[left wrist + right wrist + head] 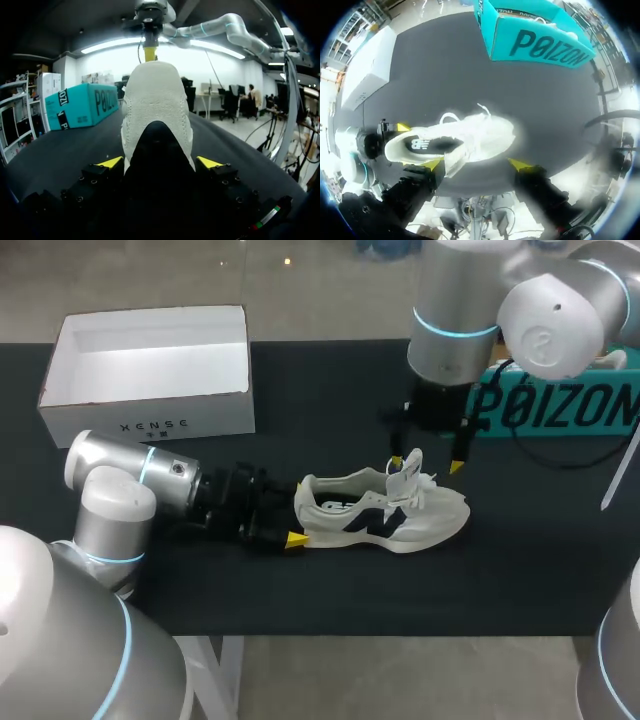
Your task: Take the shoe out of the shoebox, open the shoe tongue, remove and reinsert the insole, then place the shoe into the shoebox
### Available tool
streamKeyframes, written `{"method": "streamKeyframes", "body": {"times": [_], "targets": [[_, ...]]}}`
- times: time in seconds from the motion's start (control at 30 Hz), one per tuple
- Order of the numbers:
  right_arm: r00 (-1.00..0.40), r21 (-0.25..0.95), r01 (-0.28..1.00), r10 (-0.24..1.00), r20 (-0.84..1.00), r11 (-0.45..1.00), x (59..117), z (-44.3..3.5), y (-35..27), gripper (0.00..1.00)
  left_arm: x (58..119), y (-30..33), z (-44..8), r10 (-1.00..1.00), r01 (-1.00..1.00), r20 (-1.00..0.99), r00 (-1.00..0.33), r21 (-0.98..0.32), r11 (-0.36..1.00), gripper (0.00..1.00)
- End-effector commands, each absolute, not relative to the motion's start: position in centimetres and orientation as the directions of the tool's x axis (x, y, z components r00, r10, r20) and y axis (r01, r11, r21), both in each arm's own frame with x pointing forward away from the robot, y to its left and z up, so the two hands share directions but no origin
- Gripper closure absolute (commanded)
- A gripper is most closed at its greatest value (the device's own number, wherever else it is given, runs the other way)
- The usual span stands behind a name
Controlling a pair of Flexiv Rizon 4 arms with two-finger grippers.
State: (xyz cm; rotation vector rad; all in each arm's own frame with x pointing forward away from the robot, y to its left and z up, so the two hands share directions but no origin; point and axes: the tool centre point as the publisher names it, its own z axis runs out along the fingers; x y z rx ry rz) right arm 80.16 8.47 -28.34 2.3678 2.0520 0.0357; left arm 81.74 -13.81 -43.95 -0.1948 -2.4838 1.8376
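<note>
A white shoe (385,510) with dark side marks lies on the black table, toe to the right. My left gripper (298,515) comes in from the left and is shut on its heel. In the left wrist view the heel (156,115) fills the gap between the yellow fingertips (110,162). My right gripper (427,465) hangs open just above the laces, with the raised tongue (410,472) beside its left fingertip. From the right wrist, the shoe (480,135) lies under the open gripper (476,164), and the dark insole (427,145) shows inside the shoe.
An open white shoebox (150,370) stands at the back left, also seen as the white box (367,70). A teal box (560,405) sits at the back right, close behind my right arm. Bare black table lies in front of the shoe.
</note>
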Motion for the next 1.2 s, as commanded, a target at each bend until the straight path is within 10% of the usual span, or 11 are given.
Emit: {"method": "streamKeyframes", "body": {"times": [0.03, 0.23, 0.97, 1.2], "targets": [[-0.152, 0.027, 0.988, 0.988, -0.038, 0.153, 79.4, -25.6, 10.8, 0.00, 81.7, -13.8, -44.3, 0.129, 0.074, -0.038, -0.991, -0.955, 0.287, 1.00], [-0.834, -0.033, 0.552, 0.552, 0.000, 0.833, 75.0, -24.5, 12.8, 0.00, 81.7, -13.8, -44.3, 0.129, 0.074, -0.038, -0.991, -0.955, 0.287, 1.00], [-0.834, -0.033, 0.552, 0.552, 0.000, 0.833, 75.0, -24.5, 12.8, 0.00, 81.7, -13.8, -44.3, 0.129, 0.074, -0.038, -0.991, -0.955, 0.287, 1.00], [-0.947, 0.016, 0.319, 0.318, 0.033, 0.948, 74.5, -24.3, 14.0, 0.00, 81.7, -13.8, -44.3, 0.129, 0.074, -0.038, -0.991, -0.955, 0.287, 1.00]]}}
